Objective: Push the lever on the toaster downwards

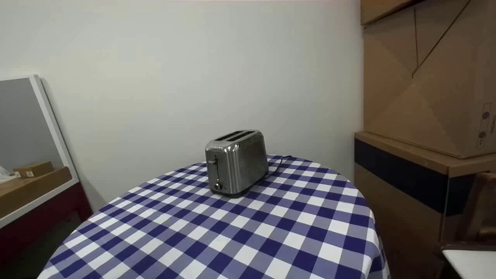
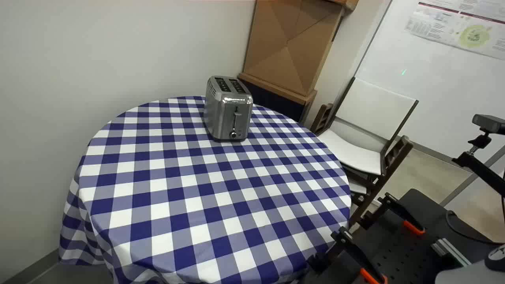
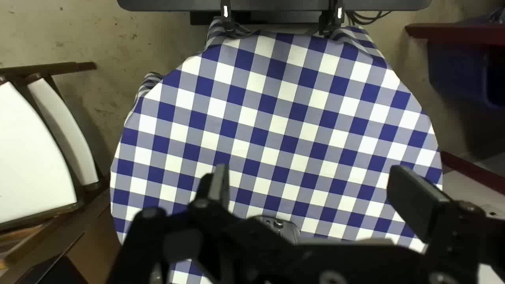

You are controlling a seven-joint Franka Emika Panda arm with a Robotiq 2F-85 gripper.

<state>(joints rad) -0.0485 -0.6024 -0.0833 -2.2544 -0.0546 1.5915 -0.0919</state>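
Your hand [image 3: 309,173] is spread wide over the table [image 2: 185,205], holding nothing. The toaster [image 2: 221,114] stands on the table, its two slots [image 2: 221,84] dark inside; beside the table, cardboard boxes [image 1: 418,104] hide their contents.

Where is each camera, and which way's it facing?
An exterior view: above the tablecloth, facing the toaster and wall; no robot.
An exterior view: above the tablecloth, angled down at the toaster; grey corner part, possibly the robot's.
Wrist view: above the tablecloth, facing down past the open claw.
Both exterior views share the lever.
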